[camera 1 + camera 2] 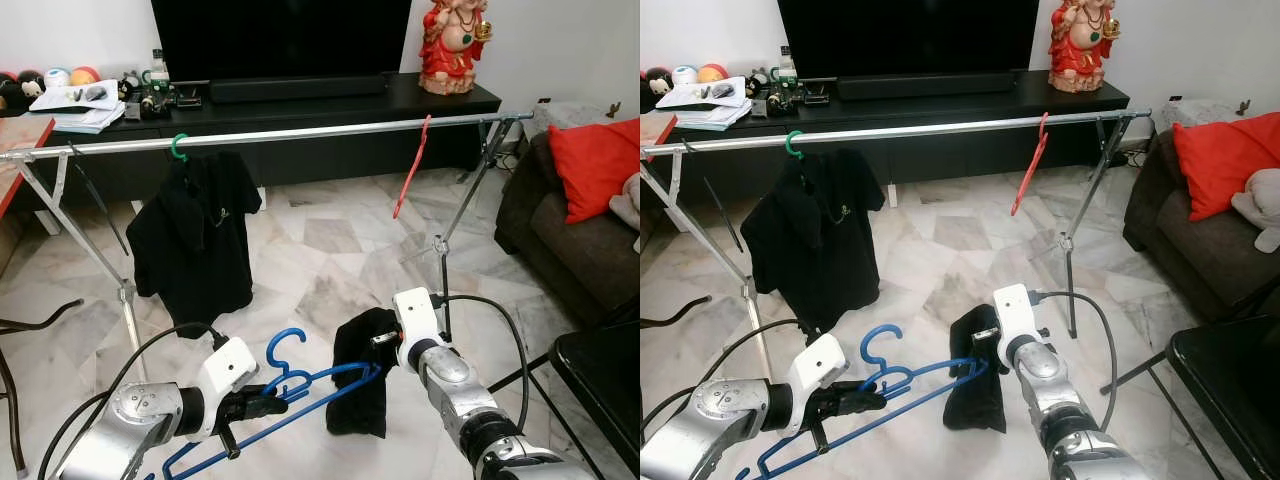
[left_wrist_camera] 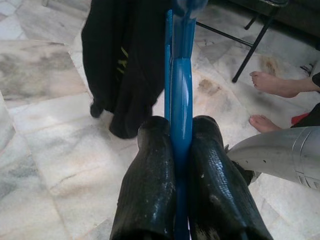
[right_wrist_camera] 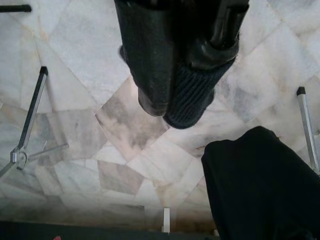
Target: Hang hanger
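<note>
The left end effector [image 1: 262, 402] is clamped on the blue hanger [image 1: 300, 392], held low in front of the clothes rail [image 1: 300, 132]. A black garment [image 1: 362, 385] hangs at its far end, pinched by the closed right end effector [image 1: 383, 342]. On the rail hang a black shirt [image 1: 195, 235] and a red hanger [image 1: 412, 165]

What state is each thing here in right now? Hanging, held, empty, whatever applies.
Blue hanger: clamped in the left gripper, one arm in front of the dark garment.
Dark garment: hanging from the right gripper.
Black shirt: hanging on a green hanger.
Red hanger: on the rail, empty.
</note>
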Robot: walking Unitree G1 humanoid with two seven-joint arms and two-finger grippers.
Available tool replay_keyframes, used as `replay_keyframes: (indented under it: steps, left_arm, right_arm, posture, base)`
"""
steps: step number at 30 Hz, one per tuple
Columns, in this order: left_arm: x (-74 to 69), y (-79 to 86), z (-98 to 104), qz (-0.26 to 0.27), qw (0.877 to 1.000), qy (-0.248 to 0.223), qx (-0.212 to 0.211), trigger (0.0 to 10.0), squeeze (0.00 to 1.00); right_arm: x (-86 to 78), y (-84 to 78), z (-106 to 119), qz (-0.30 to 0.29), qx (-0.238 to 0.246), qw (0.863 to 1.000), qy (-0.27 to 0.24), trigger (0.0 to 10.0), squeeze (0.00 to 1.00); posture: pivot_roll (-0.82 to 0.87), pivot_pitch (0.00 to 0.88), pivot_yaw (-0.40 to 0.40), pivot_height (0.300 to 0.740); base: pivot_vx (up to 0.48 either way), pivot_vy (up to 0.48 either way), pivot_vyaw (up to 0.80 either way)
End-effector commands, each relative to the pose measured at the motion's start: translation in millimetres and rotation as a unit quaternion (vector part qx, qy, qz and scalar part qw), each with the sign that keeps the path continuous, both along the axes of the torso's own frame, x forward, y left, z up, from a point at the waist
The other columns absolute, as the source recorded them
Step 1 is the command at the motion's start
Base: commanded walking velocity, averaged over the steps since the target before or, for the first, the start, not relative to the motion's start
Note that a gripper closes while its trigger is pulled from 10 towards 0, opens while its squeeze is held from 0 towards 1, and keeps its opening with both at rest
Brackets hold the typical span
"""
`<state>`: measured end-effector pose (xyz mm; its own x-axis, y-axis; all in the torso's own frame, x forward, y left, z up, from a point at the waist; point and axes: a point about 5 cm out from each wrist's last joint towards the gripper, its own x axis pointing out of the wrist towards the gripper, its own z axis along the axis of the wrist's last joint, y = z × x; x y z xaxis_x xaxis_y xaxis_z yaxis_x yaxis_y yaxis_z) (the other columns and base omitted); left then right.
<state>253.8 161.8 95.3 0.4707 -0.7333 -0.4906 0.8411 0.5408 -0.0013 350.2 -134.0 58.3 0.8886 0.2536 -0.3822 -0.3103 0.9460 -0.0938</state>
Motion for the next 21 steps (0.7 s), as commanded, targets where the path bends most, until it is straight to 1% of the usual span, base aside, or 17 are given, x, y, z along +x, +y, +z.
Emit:
replay_keyframes:
  steps: [1, 6, 9, 10, 12, 15, 17, 19, 21]
  left_arm:
    - [2.2, 3.6, 1, 0.012, 1.0, 0.0, -0.003, 10.0, 0.0]
    - [4.8, 3.9, 1, 0.026, 1.0, -0.009, -0.002, 10.0, 0.0]
    - [11.9, 5.0, 2, 0.053, 0.998, -0.034, 0.002, 10.0, 0.0]
    - [12.9, 5.2, 2, 0.058, 0.998, -0.035, 0.001, 10.0, 0.0]
    - [12.7, 4.2, 3, 0.055, 0.998, -0.034, -0.003, 10.0, 0.0]
    - [14.3, 3.4, 5, 0.059, 0.997, -0.047, -0.002, 10.0, 0.0]
    - [18.2, 3.4, 8, 0.074, 0.996, -0.056, -0.012, 10.0, 0.0]
    - [19.3, 2.3, 10, 0.075, 0.995, -0.059, -0.021, 10.0, 0.0]
    - [17.7, -1.3, 11, 0.063, 0.996, -0.052, -0.033, 10.0, 0.0]
  right_arm:
    - [0.1, -1.5, 0, 0.0, 0.002, 1.0, 0.003, 10.0, 0.0]
    - [-1.1, -0.7, -2, 0.008, 0.001, 1.0, 0.012, 10.0, 0.0]
    - [-0.7, 0.0, -1, 0.009, 0.002, 1.0, 0.012, 10.0, 0.0]
    - [-0.7, 0.1, -1, 0.009, 0.002, 1.0, 0.012, 10.0, 0.0]
    - [-0.6, 0.1, -1, 0.008, 0.001, 1.0, 0.012, 10.0, 0.0]
    - [-0.9, -0.2, -2, 0.006, 0.002, 1.0, 0.015, 10.0, 0.0]
    - [-1.6, 0.7, -3, 0.01, 0.002, 1.0, 0.018, 10.0, 0.0]
    - [-1.7, 1.8, -3, 0.011, 0.003, 1.0, 0.018, 10.0, 0.0]
    - [-2.1, 3.2, -3, 0.012, 0.003, 1.0, 0.017, 10.0, 0.0]
  posture:
    - [0.16, 0.043, -0.045, 0.74]
    - [0.17, 0.045, -0.047, 0.74]
    - [0.17, 0.045, -0.047, 0.74]
    - [0.17, 0.045, -0.047, 0.74]
    - [0.17, 0.045, -0.047, 0.74]
    - [0.17, 0.046, -0.047, 0.74]
    - [0.17, 0.043, -0.048, 0.74]
    - [0.17, 0.043, -0.048, 0.74]
    - [0.16, 0.037, -0.048, 0.74]
  base:
    - [0.0, 0.0, 0.0]
    - [0.0, 0.0, 0.0]
    - [0.0, 0.0, 0.0]
    - [0.0, 0.0, 0.0]
    - [0.0, 0.0, 0.0]
    - [0.0, 0.0, 0.0]
    - [0.0, 0.0, 0.0]
    - [0.0, 0.0, 0.0]
    - [0.0, 0.0, 0.0]
